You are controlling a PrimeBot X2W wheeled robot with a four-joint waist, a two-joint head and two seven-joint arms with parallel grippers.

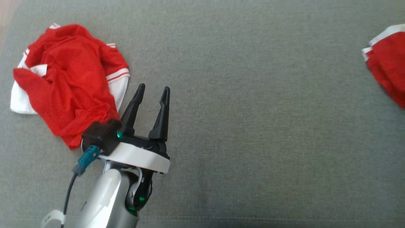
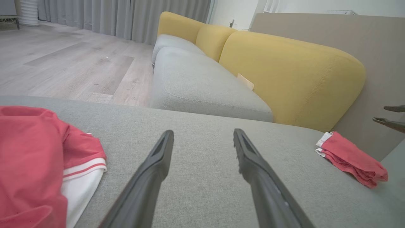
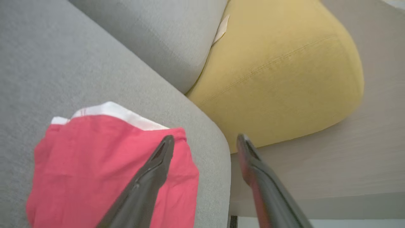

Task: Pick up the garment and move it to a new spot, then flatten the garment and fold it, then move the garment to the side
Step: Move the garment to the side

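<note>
In the head view the left gripper [image 1: 153, 90] has its two dark fingers spread, pinching nothing. It sits just beside a crumpled red mesh garment with white striped trim [image 1: 69, 79], heaped at the left of the grey woven cushion [image 1: 253, 126]. A folded red garment with a white edge [image 1: 387, 63] lies well apart at the right border.

In the left wrist view the same fingers are parted over bare cushion. The crumpled heap is to their left, and the folded piece is far right, near the yellow sofa back [image 2: 284, 72].

In the right wrist view the right gripper [image 3: 205, 142] is spread and empty above the folded piece, which rests by the cushion's edge.

The folded piece looks finished and set aside. The crumpled one, I judge, has yet to be lifted, flattened and folded.
</note>
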